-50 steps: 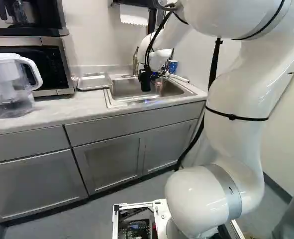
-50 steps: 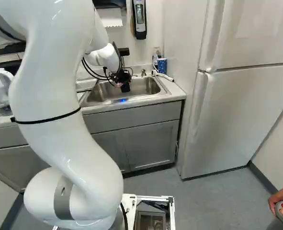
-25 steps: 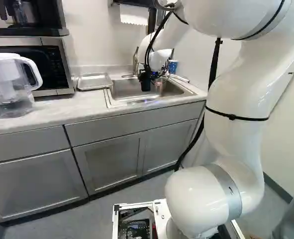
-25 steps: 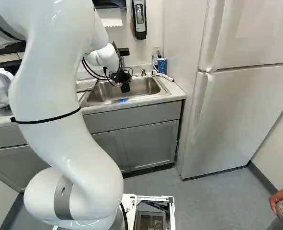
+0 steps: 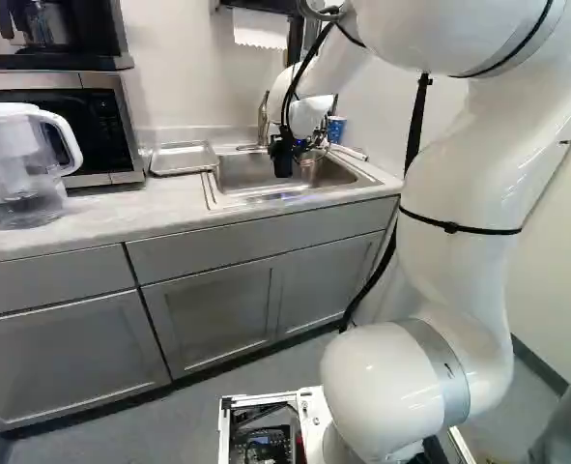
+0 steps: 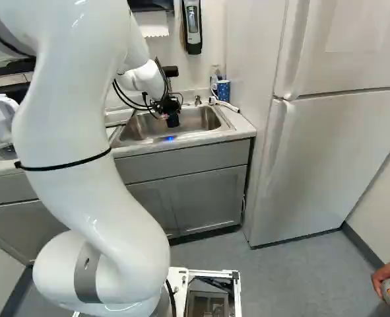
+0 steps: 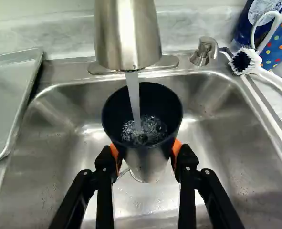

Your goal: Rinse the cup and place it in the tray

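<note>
Sink | claw pt-open, cup gripped btwn pads | H2O running in

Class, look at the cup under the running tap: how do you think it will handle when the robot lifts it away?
The cup will probably feel heavier than when empty, since water is collecting inside. Its wall looks like smooth metal, so it should stay stiff, though wetness might make it slippery. Tilting it would likely spill water into the sink.
</note>
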Available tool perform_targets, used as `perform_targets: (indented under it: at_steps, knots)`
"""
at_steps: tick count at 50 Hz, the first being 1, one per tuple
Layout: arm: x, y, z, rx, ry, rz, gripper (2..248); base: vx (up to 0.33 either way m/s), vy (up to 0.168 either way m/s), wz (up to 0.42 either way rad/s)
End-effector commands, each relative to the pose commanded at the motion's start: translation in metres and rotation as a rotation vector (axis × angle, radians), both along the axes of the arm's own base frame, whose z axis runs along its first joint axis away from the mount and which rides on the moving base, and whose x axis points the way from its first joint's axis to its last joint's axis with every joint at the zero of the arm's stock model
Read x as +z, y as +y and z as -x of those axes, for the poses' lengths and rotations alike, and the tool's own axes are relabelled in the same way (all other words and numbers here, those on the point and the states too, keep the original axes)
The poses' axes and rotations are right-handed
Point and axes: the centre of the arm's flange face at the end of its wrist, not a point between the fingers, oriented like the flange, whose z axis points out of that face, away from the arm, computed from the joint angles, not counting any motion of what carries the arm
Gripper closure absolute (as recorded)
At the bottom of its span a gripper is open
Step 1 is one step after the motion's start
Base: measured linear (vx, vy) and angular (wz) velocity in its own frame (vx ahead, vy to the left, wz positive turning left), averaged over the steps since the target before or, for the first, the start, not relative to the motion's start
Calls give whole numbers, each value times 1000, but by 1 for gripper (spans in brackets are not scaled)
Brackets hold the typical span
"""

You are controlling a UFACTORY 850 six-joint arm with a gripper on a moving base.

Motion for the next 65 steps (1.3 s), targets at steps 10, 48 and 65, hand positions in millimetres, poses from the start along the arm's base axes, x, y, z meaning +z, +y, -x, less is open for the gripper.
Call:
perform_targets:
  at_steps: [10,48,65]
  knots:
    - [0,0,0,0,0,0,129,0,0,0]
    - [0,0,0,0,0,0,129,0,0,0]
    - [0,0,0,0,0,0,129,0,0,0]
